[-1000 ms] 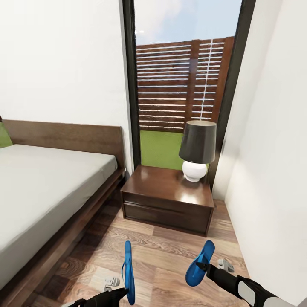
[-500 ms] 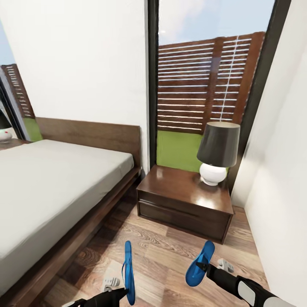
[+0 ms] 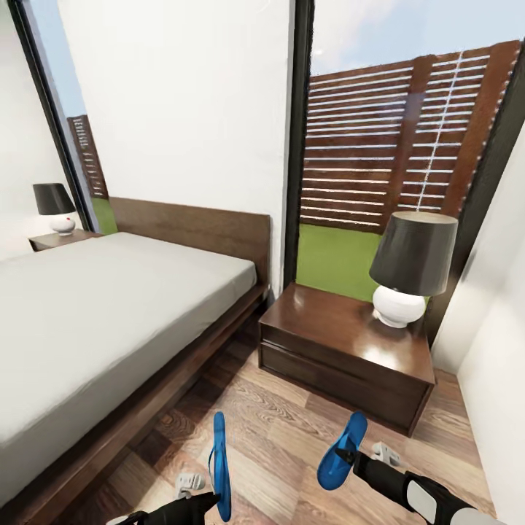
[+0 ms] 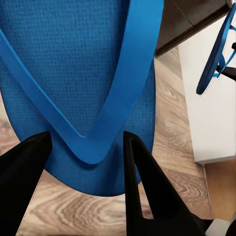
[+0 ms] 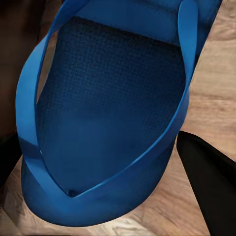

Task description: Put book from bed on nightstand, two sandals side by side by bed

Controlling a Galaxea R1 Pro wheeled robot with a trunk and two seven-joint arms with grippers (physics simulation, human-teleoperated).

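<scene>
Blue left sandal clamped between left fingers | right sandal clamped between right fingers

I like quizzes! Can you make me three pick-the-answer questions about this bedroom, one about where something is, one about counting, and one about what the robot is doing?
1. Where does the near lamp stand?
A. on the bed
B. on the nightstand
C. on the floor

2. How many lamps show in the head view?
A. one
B. two
C. four

3. What are the blue sandals doing?
A. lying on the mattress
B. sitting on the nightstand
C. being held up, one by each gripper

Answers: 1 B, its white base rests on the nightstand. 2 B, a far lamp stands beyond the bed. 3 C, the left gripper holds the left sandal and the right gripper the right sandal.
</scene>
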